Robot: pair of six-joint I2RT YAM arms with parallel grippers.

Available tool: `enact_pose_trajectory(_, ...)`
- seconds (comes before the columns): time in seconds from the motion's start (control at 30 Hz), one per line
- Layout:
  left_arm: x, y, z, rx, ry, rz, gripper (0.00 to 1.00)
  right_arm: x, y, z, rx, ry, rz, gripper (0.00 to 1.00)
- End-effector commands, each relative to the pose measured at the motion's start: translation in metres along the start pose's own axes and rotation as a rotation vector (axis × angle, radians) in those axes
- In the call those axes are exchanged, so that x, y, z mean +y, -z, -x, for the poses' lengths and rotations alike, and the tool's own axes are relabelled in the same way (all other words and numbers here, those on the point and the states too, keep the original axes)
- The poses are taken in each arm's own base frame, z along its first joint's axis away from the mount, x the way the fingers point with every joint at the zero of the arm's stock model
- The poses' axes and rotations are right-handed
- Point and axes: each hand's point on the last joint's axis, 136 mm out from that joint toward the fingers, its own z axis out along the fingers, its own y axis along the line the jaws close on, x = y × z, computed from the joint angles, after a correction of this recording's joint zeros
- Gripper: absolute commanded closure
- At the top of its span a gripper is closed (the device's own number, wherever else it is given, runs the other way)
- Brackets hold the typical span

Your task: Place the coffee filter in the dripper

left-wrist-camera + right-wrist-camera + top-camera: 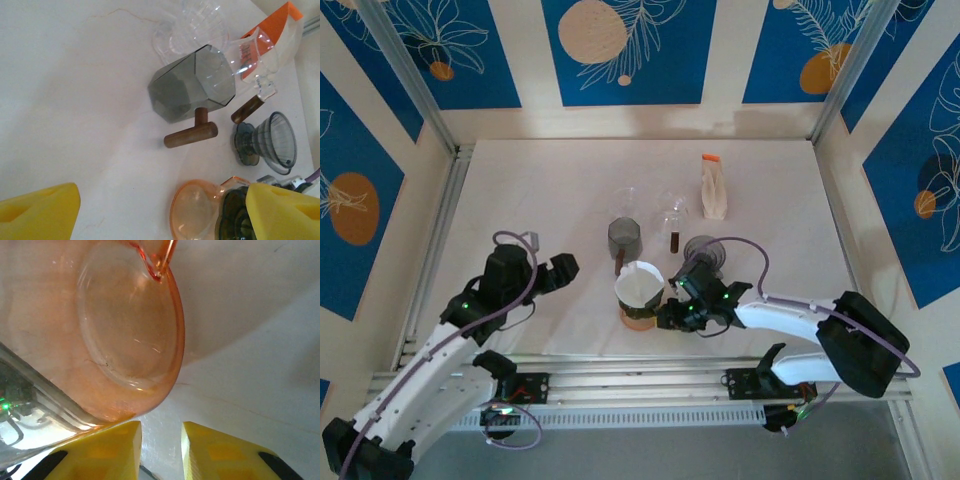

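While the left gripper (560,270) hangs spread wide and empty at lower left, the right gripper (161,442) shows a narrow, empty gap between its jaws just beside the orange dripper (637,318), lower centre, where the white coffee filter (638,284) sits in its top.

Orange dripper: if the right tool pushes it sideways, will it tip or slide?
Probably slides: the orange dripper looks like thin clear plastic, so light, on a smooth table. Tipping seems possible too: it stands tall, with the paper filter flaring above it.
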Motion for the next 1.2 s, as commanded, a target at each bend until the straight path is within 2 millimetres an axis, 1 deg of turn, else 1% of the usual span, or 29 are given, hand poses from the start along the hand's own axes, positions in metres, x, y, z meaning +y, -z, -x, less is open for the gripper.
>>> enact_pose_trajectory(0.0,0.005,0.015,0.003,-0.009,-0.003,0.04,0.13,0.012,-0.003,0.006,0.005,0.008,0.046,0.72)
enact_pose_trajectory(0.23,0.002,0.029,0.009,-0.034,-0.01,0.04,0.13,0.023,-0.013,0.016,-0.003,0.017,0.058,0.74)
enact_pose_trajectory(0.4,0.0,0.042,0.015,-0.067,-0.029,0.043,0.13,0.037,-0.024,0.024,-0.002,0.033,0.053,0.75)
enact_pose_trajectory(0.67,0.003,0.054,0.014,-0.081,-0.039,0.049,0.12,0.062,-0.04,0.04,-0.021,0.044,0.045,0.77)
enact_pose_trajectory(0.87,0.003,0.067,0.017,-0.102,-0.059,0.054,0.12,0.076,-0.053,0.049,-0.021,0.058,0.036,0.78)
enact_pose_trajectory(1.17,0.005,0.074,0.017,-0.113,-0.066,0.059,0.12,0.094,-0.068,0.064,-0.033,0.067,0.036,0.79)
